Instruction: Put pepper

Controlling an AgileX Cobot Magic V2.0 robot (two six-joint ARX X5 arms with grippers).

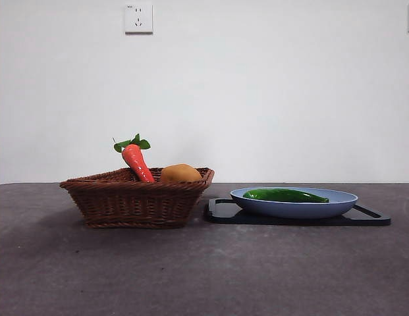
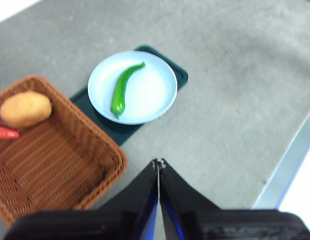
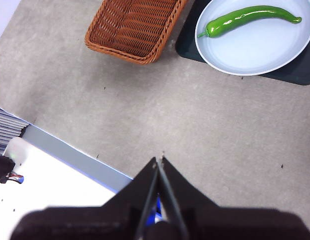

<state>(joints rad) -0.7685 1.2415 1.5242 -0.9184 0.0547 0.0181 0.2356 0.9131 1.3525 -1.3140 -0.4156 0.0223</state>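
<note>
The front camera is sitting low, at about table height, looking level across the table [image 1: 204, 276] toward the wall, with the blue plate [image 1: 336, 204] close and side-on. The left wrist camera is looking steeply down from well above the blue plate [image 2: 155, 107], which is lying whole beyond its closed jaws. The right wrist camera is also looking down from high up, catching only part of the plate [image 3: 254, 57]. All three views are sharing the plate and the basket [image 1: 135, 201] beside it.
</note>
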